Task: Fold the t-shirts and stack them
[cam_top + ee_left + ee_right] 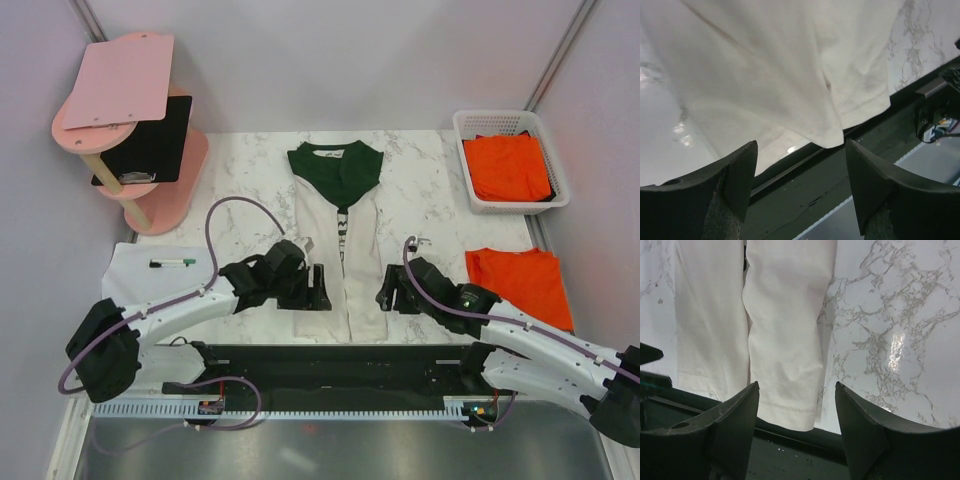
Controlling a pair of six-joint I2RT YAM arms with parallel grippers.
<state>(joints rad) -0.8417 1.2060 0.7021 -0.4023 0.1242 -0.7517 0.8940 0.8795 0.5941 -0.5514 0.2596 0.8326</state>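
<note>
The cream-white t-shirt (345, 235) with dark green collar lies on the marble table, both sides folded in to a narrow strip, its hem at the near edge. My left gripper (318, 289) is open and empty over the left part of the strip, near the hem; the cloth (790, 75) lies ahead of its fingers. My right gripper (383, 292) is open and empty just right of the hem, which shows in its view (785, 340). One orange t-shirt (520, 285) lies flat at the right. More orange shirts (508, 166) lie in the white basket.
The white plastic basket (468, 172) stands at the back right. A pink stand with clipboards (130, 120) is at the back left. White paper with a green marker (172, 263) lies at the left. A black rail (330, 365) runs along the near edge.
</note>
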